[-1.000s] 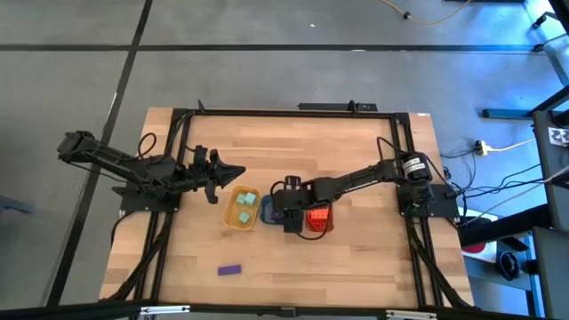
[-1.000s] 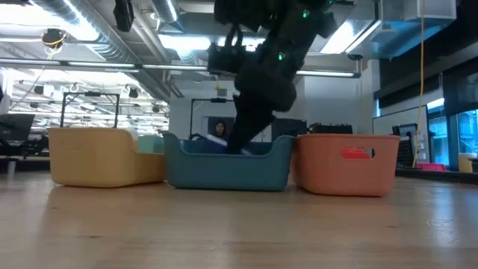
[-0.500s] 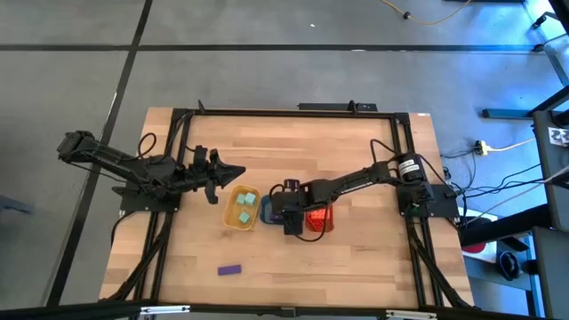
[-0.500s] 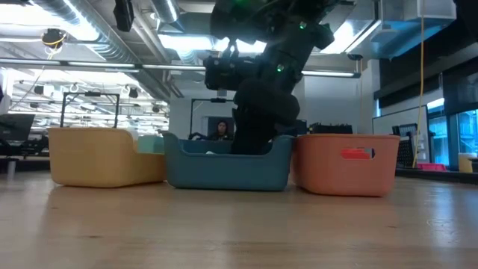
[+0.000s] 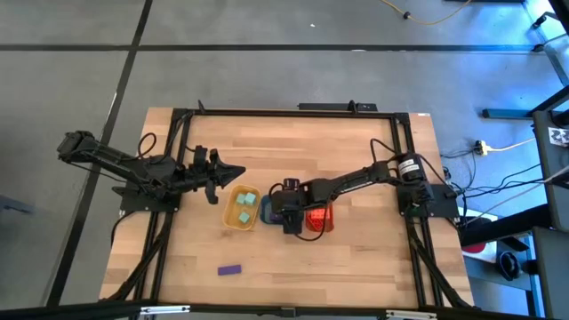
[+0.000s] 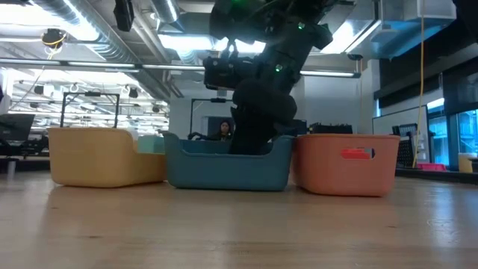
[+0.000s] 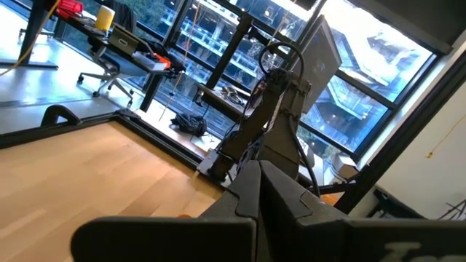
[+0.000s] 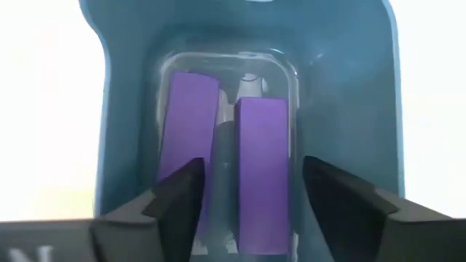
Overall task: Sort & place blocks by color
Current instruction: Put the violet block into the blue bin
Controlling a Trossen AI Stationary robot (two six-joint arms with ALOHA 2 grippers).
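Two purple bars (image 8: 261, 164) (image 8: 191, 127) lie side by side, flat on the floor of the blue tray (image 8: 124, 145). My right gripper (image 8: 251, 200) reaches down into that tray (image 5: 267, 210) from the table's right. It is open, one finger on each side of the right-hand bar, and touches nothing that I can see. A third purple bar (image 5: 230, 269) lies on the table near the front edge. Mint-green cubes (image 5: 244, 206) sit in the yellow tray (image 5: 229, 218) and red bricks (image 5: 318, 216) in the orange tray (image 5: 331, 226). My left gripper (image 5: 238, 172) waits shut, held above the table at its left.
The yellow tray (image 6: 104, 157), the blue tray (image 6: 228, 164) and the orange tray (image 6: 347, 163) stand close together in a row at the table's middle. A dark frame (image 5: 178, 116) runs along the table's edges. Bare wood lies in front of and behind the trays.
My right gripper has sunk a little deeper into the blue tray. My left arm has kept still.
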